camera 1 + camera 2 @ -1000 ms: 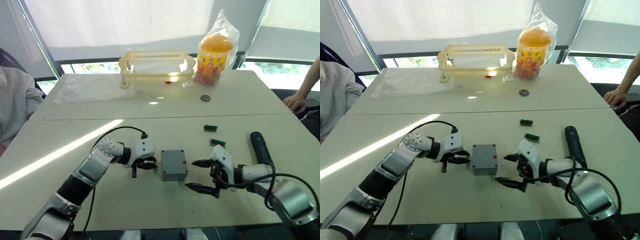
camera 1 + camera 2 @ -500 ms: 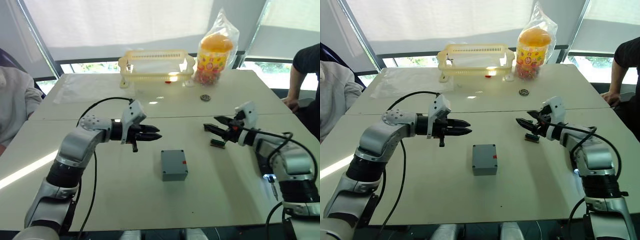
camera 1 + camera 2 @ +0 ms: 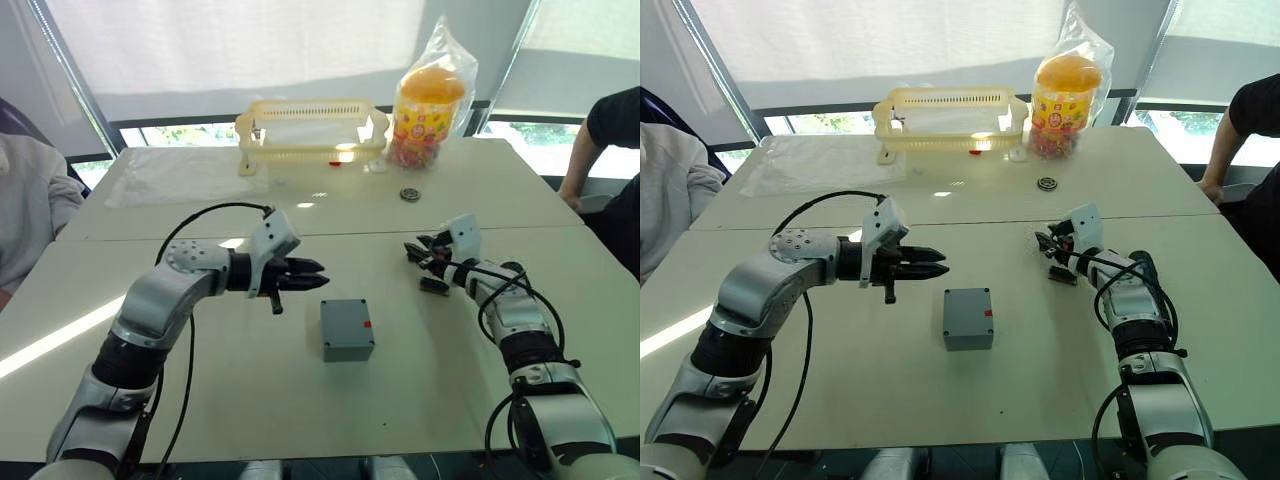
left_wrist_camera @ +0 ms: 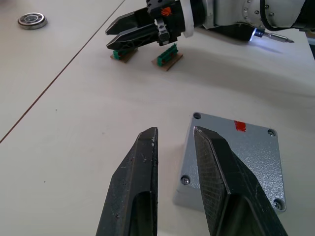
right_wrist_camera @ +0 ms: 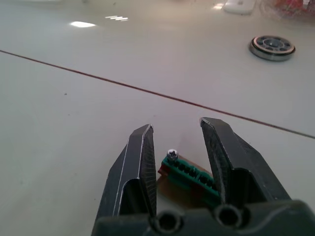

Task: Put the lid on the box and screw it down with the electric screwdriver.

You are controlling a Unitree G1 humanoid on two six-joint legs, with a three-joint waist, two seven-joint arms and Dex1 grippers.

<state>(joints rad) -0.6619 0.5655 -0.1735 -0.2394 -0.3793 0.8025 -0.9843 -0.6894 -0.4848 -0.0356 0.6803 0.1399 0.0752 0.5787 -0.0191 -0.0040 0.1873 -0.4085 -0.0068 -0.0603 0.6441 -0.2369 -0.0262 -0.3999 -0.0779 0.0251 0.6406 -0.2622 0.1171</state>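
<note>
The box (image 3: pixel 348 329) sits at the centre of the head view on the white desk (image 3: pixel 300 400), its lid (image 4: pixel 236 157) already on top, flat and grey with a screw showing at each corner and a small red mark near one edge. My left fingers (image 3: pixel 312 274) hang just left of and above the box in the frame, black tips a narrow gap apart and holding nothing; whether they touch the desk I cannot tell. My right fingers (image 3: pixel 1044 248) are at centre right, parted by a modest gap with a small green terminal block (image 5: pixel 189 173) lying between them on the desk; I cannot make out whether either tip presses on it. A second green block (image 4: pixel 167 54) lies beside the first. The electric screwdriver (image 4: pixel 261 35) is mostly hidden behind my right forearm, with its lit tip and thin bit peeking out. At the upper middle stand a yellow basket (image 3: pixel 312 130) and a bagged snack jar (image 3: pixel 430 100).
</note>
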